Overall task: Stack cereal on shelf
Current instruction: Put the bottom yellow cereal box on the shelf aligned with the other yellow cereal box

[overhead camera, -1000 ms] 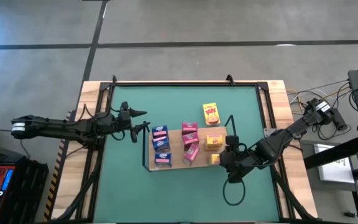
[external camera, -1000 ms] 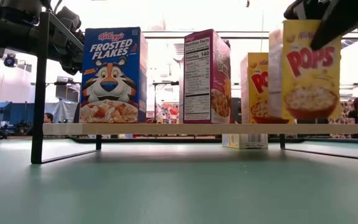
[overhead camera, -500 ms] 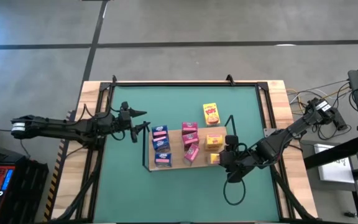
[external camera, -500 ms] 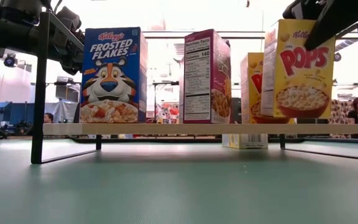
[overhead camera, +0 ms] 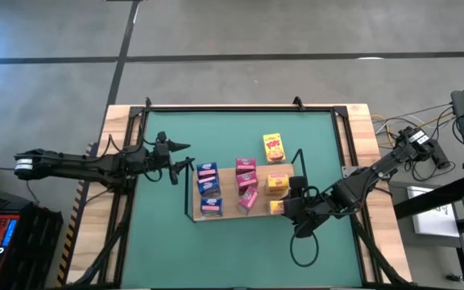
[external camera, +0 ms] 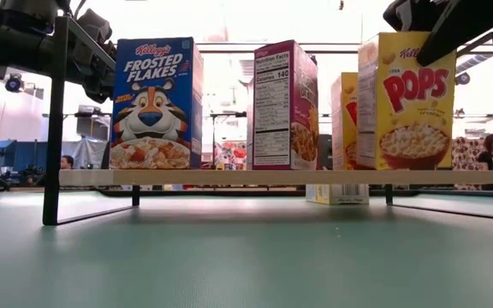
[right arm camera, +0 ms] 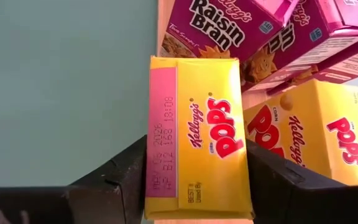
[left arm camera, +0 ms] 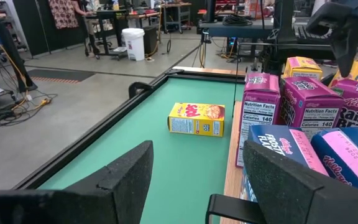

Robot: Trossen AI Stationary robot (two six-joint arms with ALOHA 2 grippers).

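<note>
The shelf (overhead camera: 225, 213) is a light-wood board on black rails (external camera: 54, 128). Blue cereal boxes (overhead camera: 209, 185) stand at its left end and pink ones (overhead camera: 246, 185) in its middle. A yellow one (overhead camera: 277, 183) stands on its right end. My right gripper (overhead camera: 285, 207) is part open around another yellow box (external camera: 403, 103) at the shelf's near right corner. One more yellow box (overhead camera: 273, 147) lies flat on the green table beyond the shelf. My left gripper (overhead camera: 176, 166) hangs open, left of the shelf, with nothing between its fingers. My right gripper has the yellow box's top end (right arm camera: 194, 186) between its two part-open fingers, one at the printed front (external camera: 424, 68) and one at the back. The fingers slant down from the table's right side. The box stands upright, its bottom on the shelf board (external camera: 229, 177).
Green table lies bare near the front edge and left of the shelf. A black cable loop (overhead camera: 302, 246) hangs from my right arm above the table. Raised black rails (overhead camera: 240, 107) border the table.
My right gripper has lowered the yellow box from just above the shelf. The box has come down onto the shelf board and shifted slightly toward the pink boxes.
</note>
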